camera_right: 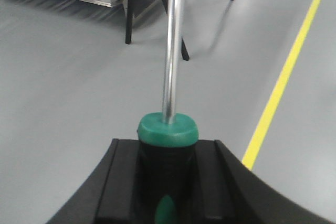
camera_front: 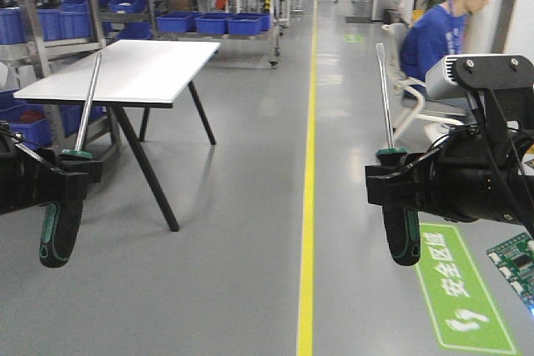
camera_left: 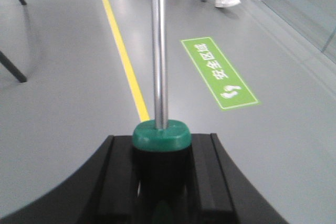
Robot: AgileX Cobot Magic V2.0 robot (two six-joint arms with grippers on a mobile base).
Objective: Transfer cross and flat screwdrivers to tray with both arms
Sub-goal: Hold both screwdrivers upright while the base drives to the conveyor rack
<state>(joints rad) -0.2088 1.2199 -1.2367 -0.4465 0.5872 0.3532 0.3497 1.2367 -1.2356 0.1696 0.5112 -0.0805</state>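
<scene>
Exterior front-facing view: found the left gripper (camera_front: pixel 82 171) clamped across the neck of the left-hand screwdriver (camera_front: pixel 60 235), just under its green collar, and the right gripper (camera_front: pixel 390 183) clamped likewise on the right-hand screwdriver (camera_front: pixel 403 235). Saw both tools held near upright, long axis vertical, steel shafts pointing up and green-and-black handles hanging below the jaws; noted a slight lean in the left shaft. Confirmed each grip from the wrist views: green collar seated tight between the black fingers (camera_left: pixel 207 177), shaft rising straight away from the lens. Could not tell cross from flat, tips too small to read. Looked for the tray and found none in any view, so could not name the nearer arm. Judged both tools well apart from each other and clear of any surface, hanging in open air above the grey floor (camera_front: pixel 250 273). Judged a tip of each long axis down to level as needed before any laying flat. Noted around them a white table (camera_front: pixel 125 68), a yellow line (camera_front: pixel 309 206), a green floor sign (camera_front: pixel 463 298), blue crates (camera_front: pixel 213 22) on shelving and a seated person (camera_front: pixel 442 27).
</scene>
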